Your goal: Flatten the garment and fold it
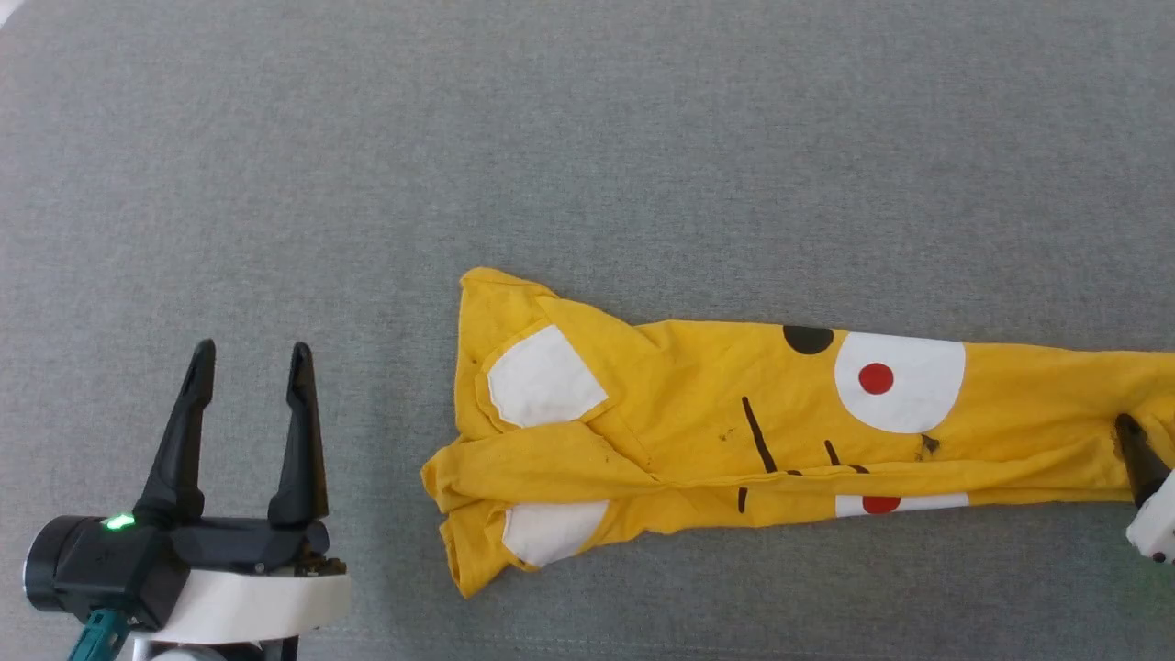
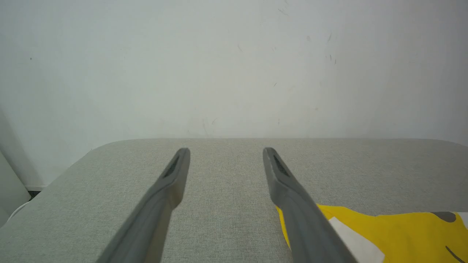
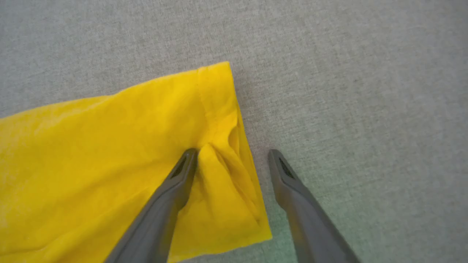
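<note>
overhead, the shirt [image 1: 734, 422] lies on a grey padded surface [image 1: 587, 138], across the right half of the head view and running off its right edge. it is doubled lengthwise into a narrow band. its long axis runs side to side before the robot. the bunched end with the white patches [image 1: 543, 376], probably the shoulders and sleeves, points to the robot's left. the stitched hem [image 3: 215, 95] points to its right. the printed face with the red dot [image 1: 876, 377] is turned upward.

left gripper [image 1: 252, 347]: fingers spread wide and holding nothing, well apart from the cloth and level with its bunched end. right gripper [image 3: 232, 151]: fingers likewise wide and not closed on anything. they straddle the hem end, one tip pressing a small pucker into the cloth, the other over bare grey surface just beside the edge.

handling, as a judgement: the cloth looks thin, light and limp. it should lift with little effort but will sag, crease and trail wherever it is unsupported. the stacked layers may slide apart or peel off singly if only the top one is caught. the textured surface is likely to drag on the cloth when it is pulled. the best holds appear to be the hem corners at the right end and the shoulder corners at the left, pinched through all layers.
</note>
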Robot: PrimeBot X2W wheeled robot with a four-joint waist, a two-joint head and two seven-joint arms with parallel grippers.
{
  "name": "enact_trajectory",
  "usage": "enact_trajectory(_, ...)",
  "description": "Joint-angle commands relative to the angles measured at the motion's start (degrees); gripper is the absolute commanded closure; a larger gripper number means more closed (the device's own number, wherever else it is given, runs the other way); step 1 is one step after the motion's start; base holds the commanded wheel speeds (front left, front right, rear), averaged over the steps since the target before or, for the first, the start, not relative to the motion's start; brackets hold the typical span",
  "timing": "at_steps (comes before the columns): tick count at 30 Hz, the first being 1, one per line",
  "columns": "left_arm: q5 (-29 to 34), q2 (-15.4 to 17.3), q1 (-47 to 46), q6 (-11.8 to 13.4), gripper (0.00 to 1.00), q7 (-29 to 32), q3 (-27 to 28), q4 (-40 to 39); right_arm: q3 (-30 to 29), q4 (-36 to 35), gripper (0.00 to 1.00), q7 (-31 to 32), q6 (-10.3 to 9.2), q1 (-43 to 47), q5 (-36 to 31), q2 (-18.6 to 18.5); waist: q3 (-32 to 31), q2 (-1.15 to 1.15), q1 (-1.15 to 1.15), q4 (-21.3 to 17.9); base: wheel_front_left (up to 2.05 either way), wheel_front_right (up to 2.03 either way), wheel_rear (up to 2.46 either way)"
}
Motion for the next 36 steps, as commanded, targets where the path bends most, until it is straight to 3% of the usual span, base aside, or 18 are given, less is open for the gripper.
enact_trajectory(1,0.66,-0.5,-0.93,-1.0,0.0,-0.27,0.34,0.64,0.01,2.43,0.19,1.76,-0.1,-0.99,-0.5,-0.02,0.43,0.0,0.0,0.45,0.0,0.0,0.0)
enact_trajectory(2,0.75,-0.59,-1.03,-1.35,0.0,-0.27,0.4,0.84,-0.33,3.29,0.53,2.36,-0.1,-1.26,-0.55,0.08,0.52,0.0,0.0,0.54,0.0,0.0,0.0)
enact_trajectory(3,0.82,-0.72,-1.13,-1.65,0.0,-0.27,0.47,1.01,-0.98,3.97,0.71,2.68,-0.1,-1.59,-0.67,0.21,0.62,0.0,0.0,0.62,0.0,0.0,0.0)
enact_trajectory(4,0.85,-0.84,-1.19,-1.94,0.0,-0.27,0.49,1.28,-1.75,4.66,1.0,3.1,-0.1,-1.77,-1.12,0.27,0.67,0.0,0.0,0.7,0.0,0.0,0.0)
enact_trajectory(13,1.24,-1.89,-0.95,-3.29,0.0,-0.27,1.02,2.96,-3.58,4.59,1.0,4.39,-0.1,-2.74,-2.69,0.32,-0.21,0.0,0.0,0.15,0.0,0.0,0.0)
enact_trajectory(28,3.13,-3.84,-0.95,-4.71,0.0,-0.27,1.24,5.67,-11.92,0.86,1.0,4.56,-0.1,-3.09,-7.96,-4.83,-2.26,0.0,0.0,-1.31,0.0,0.0,0.0)
enact_trajectory(36,3.73,-5.0,-0.98,-5.25,0.0,-0.27,1.32,7.05,-6.39,-5.16,1.0,7.29,-0.1,-2.52,-3.0,-0.92,-3.39,0.0,0.0,-2.02,0.0,0.0,0.0)
